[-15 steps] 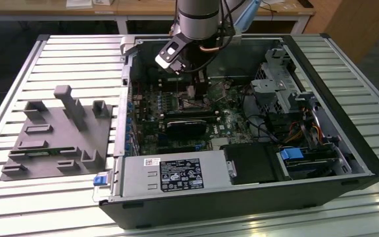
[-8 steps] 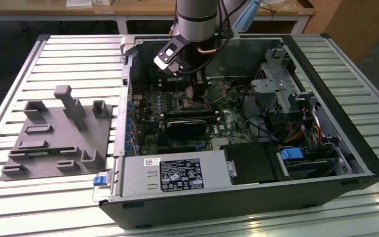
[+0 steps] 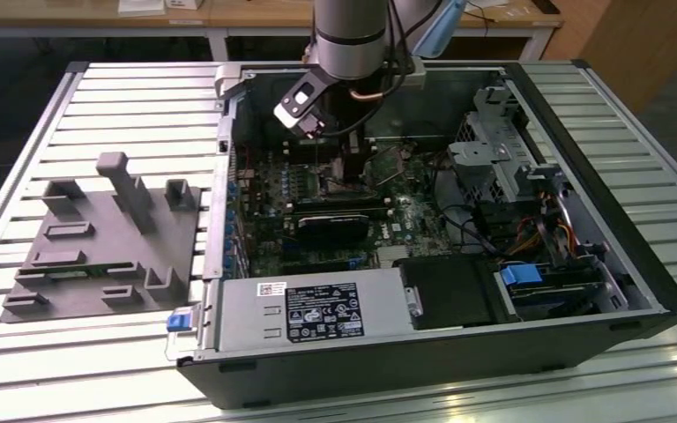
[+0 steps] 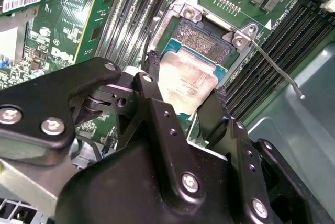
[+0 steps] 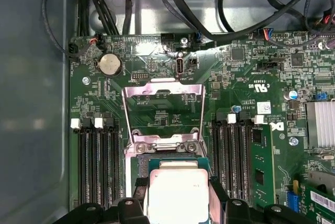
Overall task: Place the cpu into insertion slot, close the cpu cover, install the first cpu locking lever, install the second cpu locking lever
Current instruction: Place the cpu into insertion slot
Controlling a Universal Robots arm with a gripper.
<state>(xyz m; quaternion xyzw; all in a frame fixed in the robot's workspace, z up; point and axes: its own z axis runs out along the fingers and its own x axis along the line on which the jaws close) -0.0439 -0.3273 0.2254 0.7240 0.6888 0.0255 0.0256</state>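
Slatted metal worktop (image 3: 115, 97) carries an open PC case (image 3: 621, 291), with a grey fixture (image 3: 103, 238) at the exterior view's left. Arm reaches down into the case. Gripper (image 4: 186, 76): fingers (image 4: 154, 98) clamped on the cpu (image 4: 189, 88) by two opposite edges, metal top up. It sits over the insertion slot (image 4: 207, 41), part of the pin field uncovered; contact can't tell. The cpu cover (image 5: 163, 87) is open. Locking lever (image 4: 273, 68) unlatched, free end over the memory slots (image 4: 298, 35).

One silvery-grey square cpu (image 5: 178, 195); one hinged silver cpu cover (image 5: 163, 85); one round silver coin battery (image 5: 110, 64); one black computer case (image 3: 433, 370).
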